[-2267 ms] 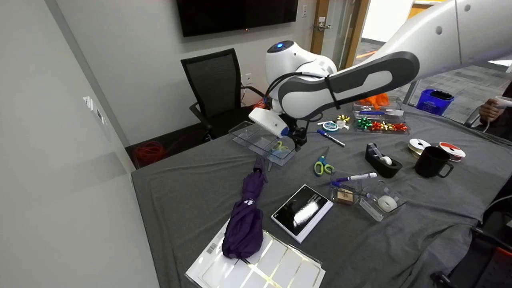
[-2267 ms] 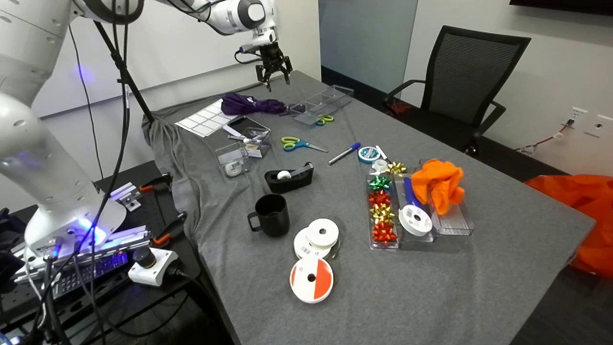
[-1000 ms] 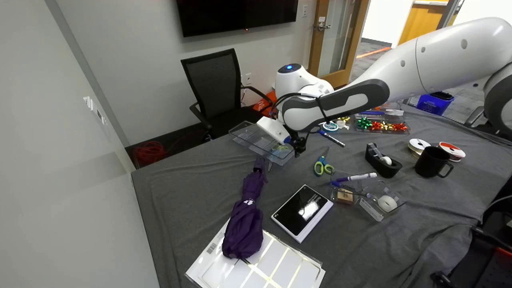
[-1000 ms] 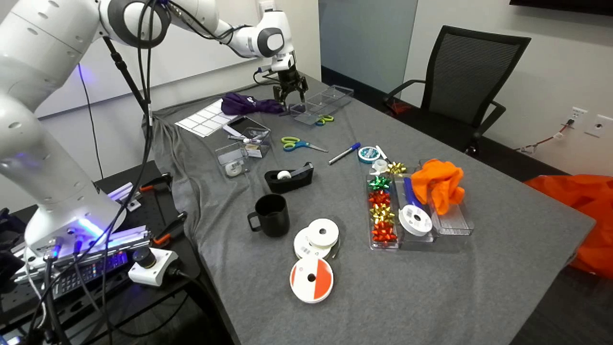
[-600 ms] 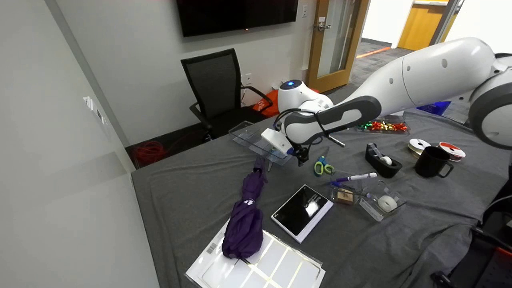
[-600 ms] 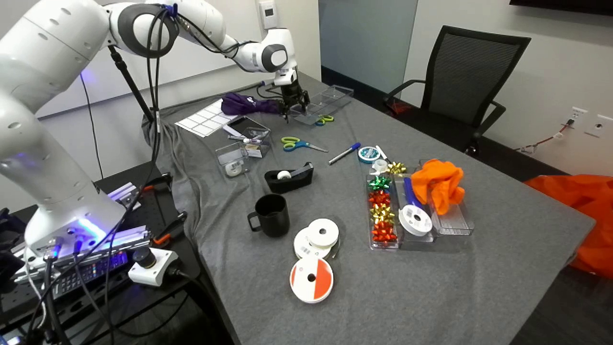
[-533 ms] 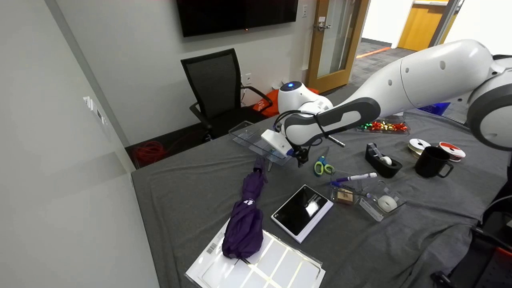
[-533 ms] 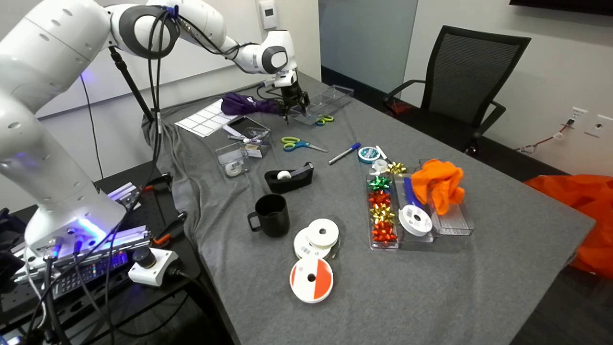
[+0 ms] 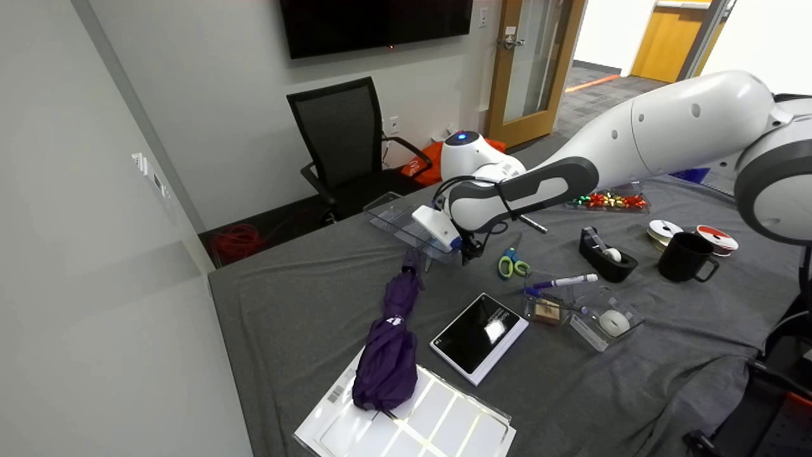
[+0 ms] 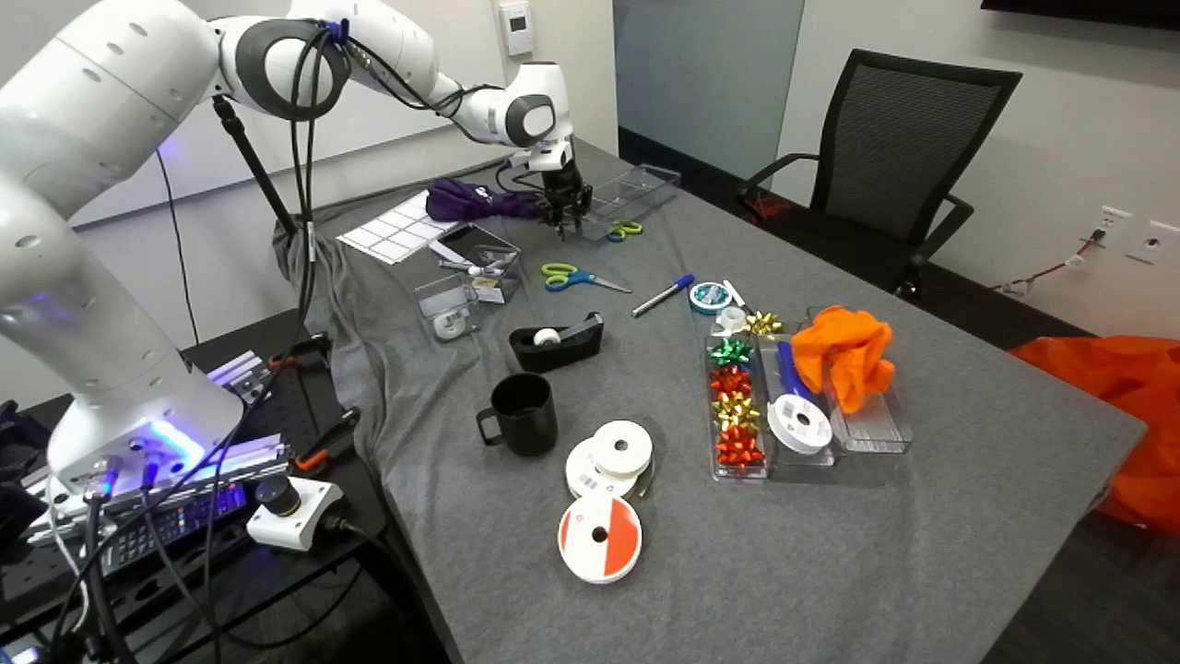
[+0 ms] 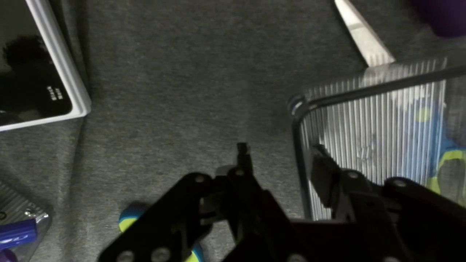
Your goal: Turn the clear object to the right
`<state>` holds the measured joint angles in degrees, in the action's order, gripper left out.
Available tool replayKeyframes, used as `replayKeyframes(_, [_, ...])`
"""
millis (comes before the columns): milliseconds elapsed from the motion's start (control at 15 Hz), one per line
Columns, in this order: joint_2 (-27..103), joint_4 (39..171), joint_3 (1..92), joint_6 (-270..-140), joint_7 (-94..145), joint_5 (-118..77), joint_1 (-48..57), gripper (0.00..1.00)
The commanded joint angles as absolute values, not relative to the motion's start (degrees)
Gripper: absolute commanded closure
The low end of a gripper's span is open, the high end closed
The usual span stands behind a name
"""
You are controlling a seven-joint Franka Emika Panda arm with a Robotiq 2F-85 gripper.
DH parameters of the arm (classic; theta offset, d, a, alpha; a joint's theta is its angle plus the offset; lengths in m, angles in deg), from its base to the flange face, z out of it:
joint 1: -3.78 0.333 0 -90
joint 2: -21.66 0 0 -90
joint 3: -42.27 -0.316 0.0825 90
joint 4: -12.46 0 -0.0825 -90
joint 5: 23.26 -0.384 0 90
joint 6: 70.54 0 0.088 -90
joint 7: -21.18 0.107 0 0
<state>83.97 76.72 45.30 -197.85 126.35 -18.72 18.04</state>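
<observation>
The clear object, a flat see-through organiser box (image 9: pixel 406 219) with compartments, lies at the table's far side in both exterior views. In the wrist view its ribbed end compartment (image 11: pixel 349 134) fills the right side. My gripper (image 11: pixel 280 151) straddles the wall of that end: one dark finger (image 11: pixel 320 163) is inside the compartment, the opposite finger (image 11: pixel 244 156) outside over the cloth. A gap shows between the outer finger and the wall, so the jaws are partly open and not clamped. In an exterior view the gripper (image 10: pixel 570 221) is low at the box's near end.
Green-handled scissors (image 11: pixel 451 154) show through the box's clear bottom. More scissors (image 9: pixel 510 261) lie close to the gripper. A purple umbrella (image 9: pixel 393 330) reaches the box's end. The black-and-white tablet box (image 9: pixel 479 336), small clear trays (image 9: pixel 602 317) and a tape dispenser (image 9: pixel 608 254) are nearby.
The arm has come down over the past two seconds, bringing the gripper to the box's end. In the last half second it lowers slightly more and its fingers draw closer together.
</observation>
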Motion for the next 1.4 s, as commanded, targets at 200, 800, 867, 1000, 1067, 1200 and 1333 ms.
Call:
replayKeyframes(200, [85.0,76.1,45.1,-201.1,125.3,-20.9,17.4,0.99])
replayKeyframes(800, [79.8,85.1,43.0,-217.3,125.5,-28.0,15.2,0.99])
replayKeyframes(867, [78.7,87.7,42.7,-220.6,126.2,-29.7,15.0,0.99])
replayKeyframes(1000, [76.9,91.6,42.4,-223.9,126.5,-32.6,14.6,0.99])
replayKeyframes(1067, [75.9,93.6,42.5,-224.2,126.6,-33.7,14.6,0.99])
replayKeyframes(1200, [74.2,97.1,43.0,-223.3,127.3,-35.1,14.9,0.99])
replayKeyframes(1333, [71.6,101.0,42.8,-222.4,128.0,-36.2,15.2,0.99])
